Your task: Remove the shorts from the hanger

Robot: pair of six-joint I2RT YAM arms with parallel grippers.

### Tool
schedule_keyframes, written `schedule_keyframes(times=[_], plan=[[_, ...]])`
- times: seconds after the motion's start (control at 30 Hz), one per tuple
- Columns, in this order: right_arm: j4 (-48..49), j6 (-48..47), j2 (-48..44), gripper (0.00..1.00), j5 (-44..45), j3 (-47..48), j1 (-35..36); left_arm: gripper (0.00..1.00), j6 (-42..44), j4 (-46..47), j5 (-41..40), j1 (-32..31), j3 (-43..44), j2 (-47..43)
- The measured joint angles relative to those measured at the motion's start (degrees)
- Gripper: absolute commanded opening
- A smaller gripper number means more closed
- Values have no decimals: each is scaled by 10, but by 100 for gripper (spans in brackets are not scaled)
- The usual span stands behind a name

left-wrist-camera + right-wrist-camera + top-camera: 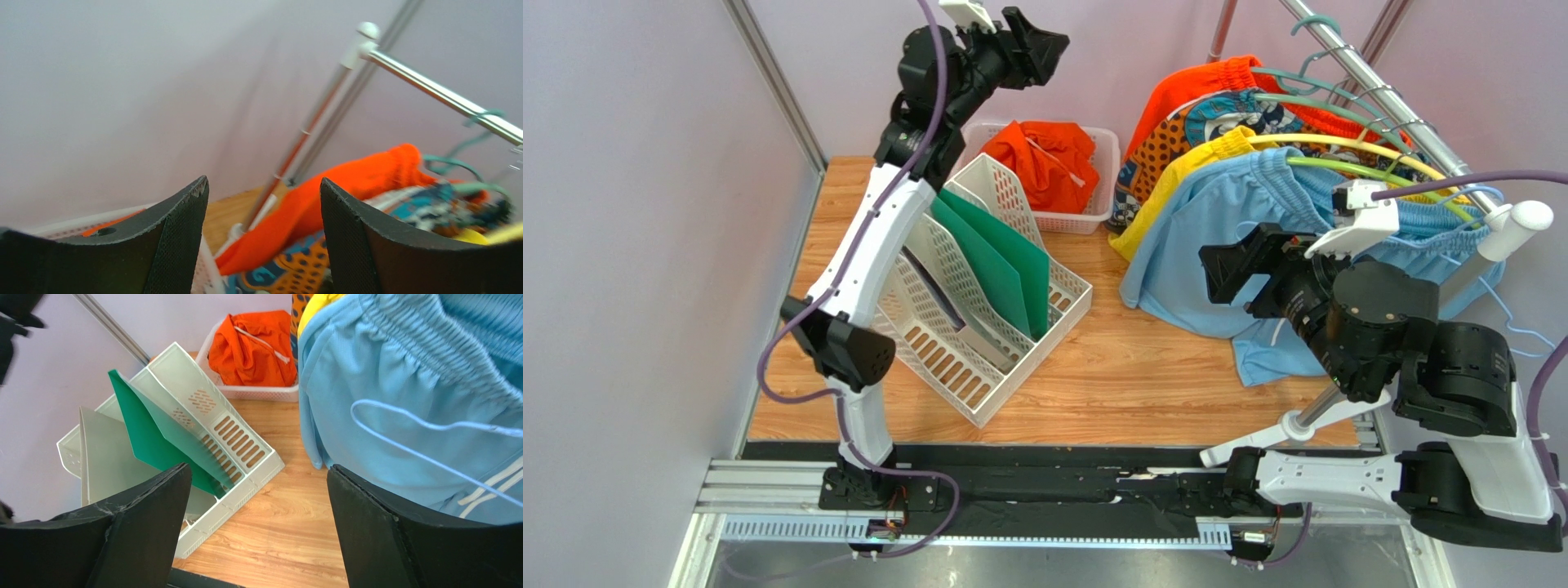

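**Item 1. Left gripper** point(1024, 47): upper left of centre in the overhead view, raised high above the far edge of the table point(1112, 368). In its wrist view the left gripper point(264, 184) has both fingers point(178, 239) spread apart with nothing between them.

**Item 2. Right gripper** point(1241, 263): right of centre in the overhead view, just beside the lower front of the light blue shorts. Its jaws are wide apart and empty in the wrist view point(258, 471).

**Item 3. Light blue shorts** point(1210, 233): hanging from the rail point(1382, 92) at right, hem draping down to the tabletop. They fill the upper right of the right wrist view point(399, 386), gathered waistband uppermost. They appear to hang on the lime-green hanger point(1357, 175), though the folds hide the join.

**Item 4. Orange shorts** point(1044, 159): crumpled in the white basket point(1081, 221) at upper centre, white drawstring showing, off any hanger. They also show at top centre of the right wrist view point(255, 346).

**Item 5. Other garments on the rail**: yellow pair point(1185, 165), orange-and-teal patterned pair point(1161, 141) and an orange garment point(1204, 86), stacked behind the light blue shorts.

**Item 6. White file rack** point(977, 380): centre left, holding upright green folders point(995, 263), just below the basket in the frame.
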Motion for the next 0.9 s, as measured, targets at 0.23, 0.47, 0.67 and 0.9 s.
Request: schedule_keyframes(times=[0.23, 0.47, 0.67, 0.9], plan=[[-50, 83, -6, 87, -18, -51, 0, 65, -24, -69, 157, -35, -93, -125], [-67, 151, -29, 87, -43, -177, -2, 65, 23, -175, 225, -143, -126, -207], [-71, 219, -48, 85, -87, -282, -5, 62, 69, -204, 257, -196, -107, -221], [-95, 326, -109, 80, -149, -361, -7, 61, 108, -209, 273, -200, 21, -84]])
